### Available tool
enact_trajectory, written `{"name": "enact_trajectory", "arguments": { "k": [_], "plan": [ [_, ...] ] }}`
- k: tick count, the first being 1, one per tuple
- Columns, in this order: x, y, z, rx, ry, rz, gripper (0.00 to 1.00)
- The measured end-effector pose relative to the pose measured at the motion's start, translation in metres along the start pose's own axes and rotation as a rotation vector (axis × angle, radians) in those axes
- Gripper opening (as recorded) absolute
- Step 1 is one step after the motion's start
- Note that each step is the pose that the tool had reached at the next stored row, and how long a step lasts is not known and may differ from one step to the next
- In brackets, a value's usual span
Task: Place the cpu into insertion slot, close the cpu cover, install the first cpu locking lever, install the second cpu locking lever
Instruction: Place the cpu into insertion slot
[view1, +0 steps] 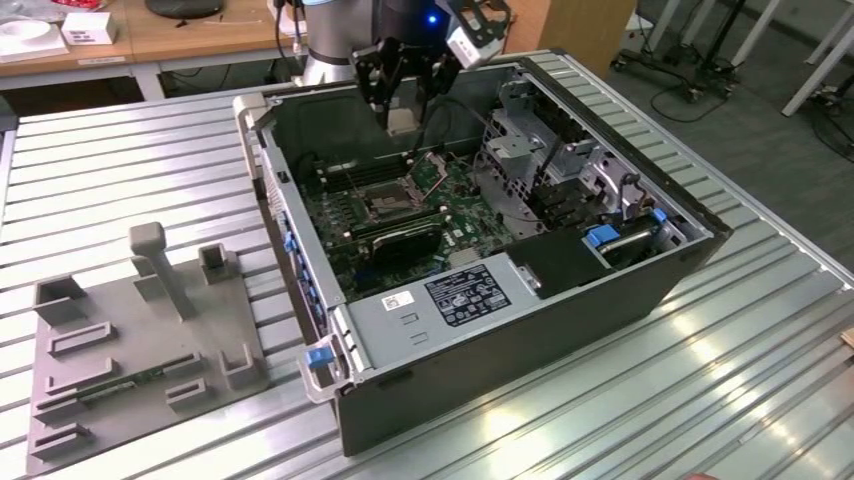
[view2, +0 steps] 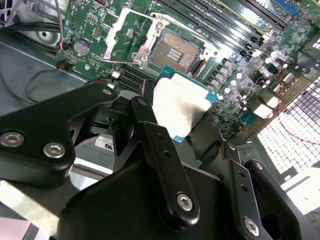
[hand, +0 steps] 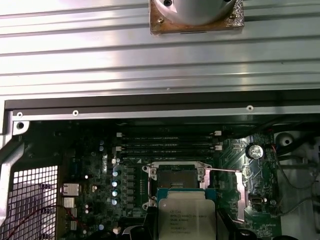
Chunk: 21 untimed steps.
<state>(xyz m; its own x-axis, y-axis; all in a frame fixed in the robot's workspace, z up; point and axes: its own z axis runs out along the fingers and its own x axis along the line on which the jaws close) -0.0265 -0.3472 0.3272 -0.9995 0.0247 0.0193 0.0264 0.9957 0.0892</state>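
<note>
My gripper (view1: 400, 108) hangs over the open computer case (view1: 641, 290), shut on the cpu (view1: 400, 122). The cpu (view2: 180, 102) is a pale silvery square on a green edge, gripped between the black fingers (view2: 150, 135); in the first wrist view the cpu (hand: 186, 216) hovers just short of the insertion slot (hand: 177, 176). The insertion slot (view2: 175, 50) lies bare and dark on the green board, with nothing in it. Beside it the cpu cover (view2: 127, 35) is swung open. In the exterior view the insertion slot (view1: 378, 205) lies below the gripper, toward the exterior view's left.
Long black memory slots (hand: 170, 141) run beside the socket. A metal drive cage (view1: 534, 150) and the case walls hem in the board. A grey fixture plate (view1: 134, 330) with upright holders sits on the ribbed table at the exterior view's left.
</note>
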Motion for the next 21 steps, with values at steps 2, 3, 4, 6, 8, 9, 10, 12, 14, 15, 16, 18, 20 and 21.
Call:
{"name": "enact_trajectory", "arguments": {
  "k": [2, 3, 4, 6, 8, 9, 10, 12, 14, 15, 16, 18, 20, 21],
  "plan": [
    [0.0000, 0.0000, 0.0003, 0.0001, 0.0001, 0.000, 0.54],
    [0.0000, -0.0001, 0.0004, 0.0002, 0.0001, 0.000, 0.54],
    [0.0000, -0.0001, 0.0004, 0.0001, 0.0000, 0.000, 0.54],
    [0.0000, -0.0001, 0.0005, -0.0001, 0.0000, 0.000, 0.54],
    [0.0000, -0.0001, 0.0014, -0.0006, -0.0002, 0.000, 0.54],
    [0.0000, -0.0002, 0.0020, -0.0004, -0.0001, 0.000, 0.54],
    [0.0000, -0.0002, 0.0027, -0.0002, 0.0000, 0.000, 0.54],
    [0.0000, -0.0004, 0.0041, -0.0002, -0.0001, 0.000, 0.54],
    [-0.0001, -0.0004, 0.0047, 0.0001, 0.0001, 0.000, 0.54],
    [0.0000, -0.0004, 0.0047, 0.0001, 0.0001, 0.000, 0.54],
    [0.0000, -0.0004, 0.0047, 0.0001, 0.0001, 0.000, 0.54],
    [0.0000, -0.0004, 0.0049, -0.0001, 0.0000, 0.000, 0.54],
    [-0.0001, -0.0004, 0.0050, -0.0001, 0.0000, 0.000, 0.54],
    [-0.0001, -0.0004, 0.0053, -0.0003, -0.0001, 0.000, 0.54]
  ]
}}
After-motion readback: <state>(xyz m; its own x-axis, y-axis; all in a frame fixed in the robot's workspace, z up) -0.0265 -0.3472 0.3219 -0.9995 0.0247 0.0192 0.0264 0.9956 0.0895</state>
